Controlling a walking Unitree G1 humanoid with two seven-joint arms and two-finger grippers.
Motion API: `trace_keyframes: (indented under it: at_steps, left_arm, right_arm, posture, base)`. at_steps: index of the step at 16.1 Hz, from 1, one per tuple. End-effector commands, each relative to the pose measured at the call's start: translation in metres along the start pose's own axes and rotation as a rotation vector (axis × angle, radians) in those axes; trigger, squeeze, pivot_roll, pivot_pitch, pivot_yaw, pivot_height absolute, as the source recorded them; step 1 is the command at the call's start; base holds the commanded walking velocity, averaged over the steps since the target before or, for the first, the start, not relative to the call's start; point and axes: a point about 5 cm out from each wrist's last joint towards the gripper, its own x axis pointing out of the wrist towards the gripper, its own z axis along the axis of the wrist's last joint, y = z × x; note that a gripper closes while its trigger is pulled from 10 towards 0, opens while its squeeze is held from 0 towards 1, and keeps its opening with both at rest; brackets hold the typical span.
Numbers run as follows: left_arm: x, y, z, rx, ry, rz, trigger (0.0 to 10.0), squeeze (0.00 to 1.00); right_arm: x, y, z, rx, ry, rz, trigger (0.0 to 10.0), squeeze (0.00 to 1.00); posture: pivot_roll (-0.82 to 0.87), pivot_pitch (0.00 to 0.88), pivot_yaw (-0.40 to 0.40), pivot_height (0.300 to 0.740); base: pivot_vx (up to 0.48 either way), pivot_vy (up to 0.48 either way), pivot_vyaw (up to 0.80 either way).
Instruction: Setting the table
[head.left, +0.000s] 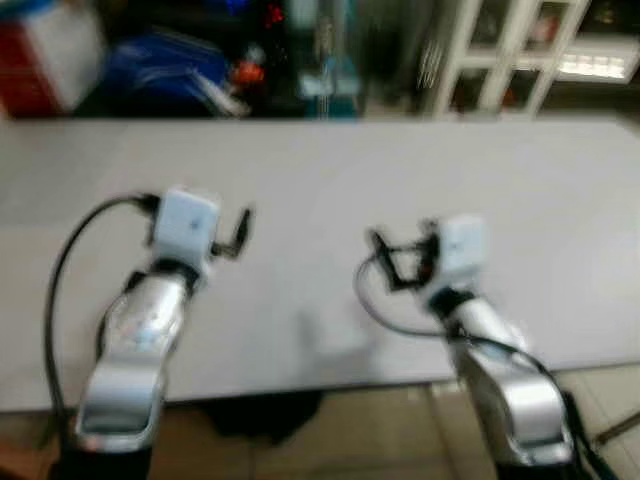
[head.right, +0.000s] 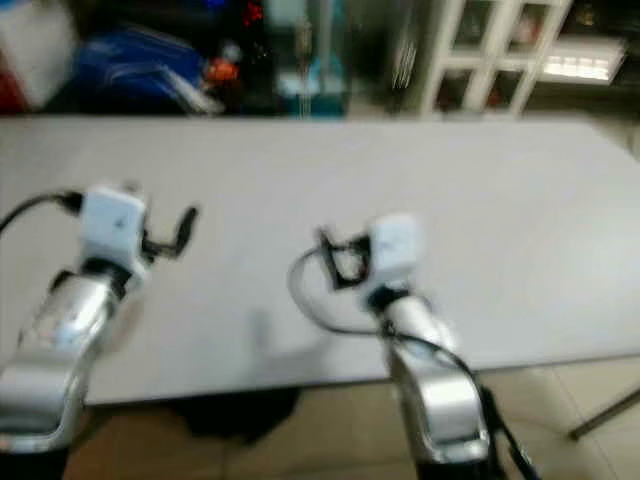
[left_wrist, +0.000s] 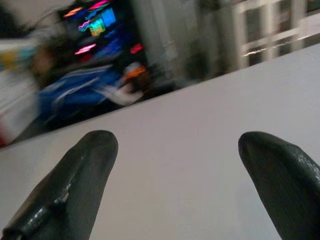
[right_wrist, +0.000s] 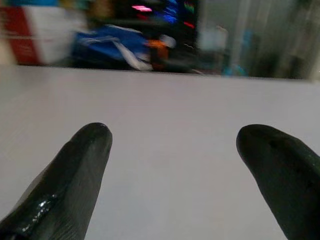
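Nearest, both silver arms reach in over the near edge of the surface (head.left: 330, 180), and both grippers hover above its pale top, neither one carrying anything. Each has its two black fingers spread wide with bare surface showing between them, which reads as a readiness to take something up rather than a grasp in progress. The left gripper (left_wrist: 175, 165) sits toward the near left part of the surface, and the right gripper (right_wrist: 175, 160) hangs near the middle of the near edge.

As for the task's own things, no plate, cup or cutlery can be made out on the surface; it looks plain, matte and light grey from near edge to far edge, so the setting seems not yet begun.

Beyond the far edge, blurred, lie a blue bundle (head.left: 165, 70) toward the far left corner and a white cabinet (head.left: 510, 50) toward the far right.
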Motion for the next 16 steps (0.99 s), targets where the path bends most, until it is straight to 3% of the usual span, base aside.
trace_keyframes:
  at_steps: [1, 8, 12, 16]
  left_arm:
    - [0.001, -0.0051, 0.0037, 0.003, -0.013, -0.012, 10.0, 0.0]
    - [0.0008, -0.007, 0.0036, 0.008, -0.015, -0.019, 10.0, 0.0]
    - [0.0028, -0.0073, 0.006, 0.016, -0.027, -0.016, 10.0, 0.0]
    - [0.0055, -0.0064, 0.008, 0.02, -0.039, -0.014, 10.0, 0.0]
  right_arm:
    - [-0.0011, -0.0074, 0.006, -0.011, -0.02, -0.019, 10.0, 0.0]
    - [-0.0046, -0.0089, 0.0041, -0.018, -0.02, -0.021, 10.0, 0.0]
    - [-0.0057, -0.0133, 0.0022, 0.018, -0.021, -0.068, 10.0, 0.0]
    - [-0.006, -0.0134, 0.0029, 0.046, -0.025, -0.096, 10.0, 0.0]
  posture:
    - [0.05, 0.0, 0.004, 0.74]
    - [0.04, 0.0, -0.001, 0.74]
    - [0.04, 0.0, -0.011, 0.74]
    - [0.04, 0.0, -0.016, 0.74]
  base:
    - [0.0, 0.48, 0.8]
    - [0.0, 0.48, 0.8]
    - [0.0, 0.48, 0.0]
    - [0.0, 0.48, -0.78]
